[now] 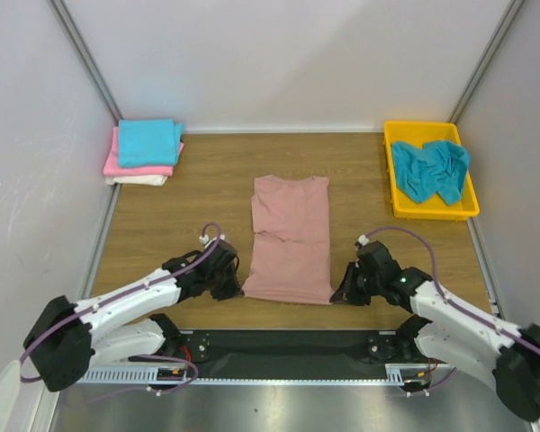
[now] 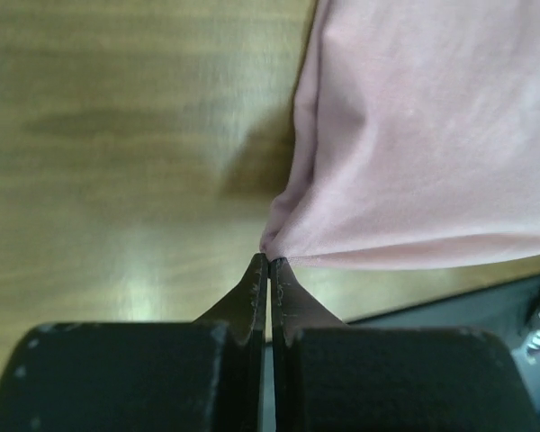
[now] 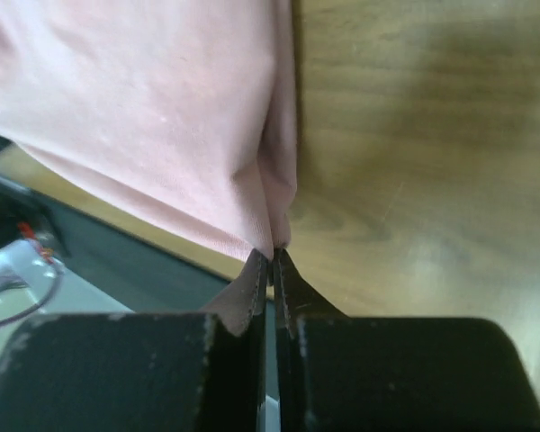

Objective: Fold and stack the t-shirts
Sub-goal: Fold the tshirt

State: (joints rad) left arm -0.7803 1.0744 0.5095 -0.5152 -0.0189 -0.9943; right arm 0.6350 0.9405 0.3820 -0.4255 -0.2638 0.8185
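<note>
A dusty-pink t-shirt (image 1: 292, 236) lies mid-table, folded into a long strip running front to back. My left gripper (image 1: 237, 286) is shut on its near left corner, and in the left wrist view the cloth (image 2: 423, 135) bunches at the closed tips (image 2: 270, 261). At the near right corner my right gripper (image 1: 339, 295) is shut on the shirt too, with the fabric (image 3: 162, 117) pinched at the tips (image 3: 273, 254). A folded stack stands at the back left: a teal shirt (image 1: 149, 141) on a bright pink one (image 1: 117, 165) on a white one (image 1: 137, 180). Another teal shirt (image 1: 430, 169) lies crumpled in the tray.
The yellow plastic tray (image 1: 391, 180) stands at the back right. White walls close in the table on the left, right and back. A black mounting strip (image 1: 288, 346) runs along the near edge between the arm bases.
</note>
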